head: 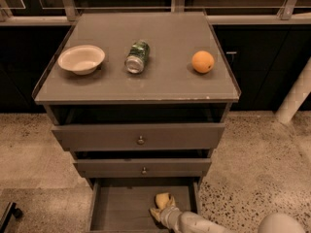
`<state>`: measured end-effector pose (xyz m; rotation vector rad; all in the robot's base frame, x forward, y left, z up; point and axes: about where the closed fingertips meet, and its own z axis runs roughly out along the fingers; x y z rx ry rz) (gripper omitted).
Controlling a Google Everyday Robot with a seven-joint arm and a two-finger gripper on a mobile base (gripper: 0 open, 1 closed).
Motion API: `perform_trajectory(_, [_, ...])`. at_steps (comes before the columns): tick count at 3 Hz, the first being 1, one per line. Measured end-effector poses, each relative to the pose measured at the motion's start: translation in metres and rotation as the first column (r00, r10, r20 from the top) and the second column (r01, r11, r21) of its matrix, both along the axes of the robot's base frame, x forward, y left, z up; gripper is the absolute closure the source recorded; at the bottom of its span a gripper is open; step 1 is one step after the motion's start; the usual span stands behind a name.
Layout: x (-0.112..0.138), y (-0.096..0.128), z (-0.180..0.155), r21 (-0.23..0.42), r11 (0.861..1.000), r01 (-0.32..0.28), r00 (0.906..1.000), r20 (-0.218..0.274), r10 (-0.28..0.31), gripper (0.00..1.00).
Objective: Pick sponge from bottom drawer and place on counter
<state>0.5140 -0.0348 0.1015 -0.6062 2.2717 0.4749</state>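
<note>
The sponge [164, 199], a small pale yellow block, lies on the floor of the open bottom drawer [121, 208], right of its middle. My gripper [157, 212] reaches into the drawer from the lower right, its tip right at the sponge's near edge; I cannot tell whether it touches. The white arm [204, 224] trails off toward the bottom right corner. The counter [165, 76] is the flat grey-brown cabinet top above.
On the counter stand a white bowl [81, 58] at the left, a green can [137, 56] lying on its side in the middle, and an orange [202, 61] at the right. Two knobbed drawers [140, 140] sit above the bottom one, partly pulled out. The floor is speckled.
</note>
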Motion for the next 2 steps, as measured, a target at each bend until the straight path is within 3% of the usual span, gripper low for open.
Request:
perform_trajectory(1, [0.0,0.0,0.0,0.0,1.0,0.0,1.0,0.0,0.0,0.88])
perform_trajectory(2, [0.0,0.0,0.0,0.0,1.0,0.0,1.0,0.0,0.0,1.0])
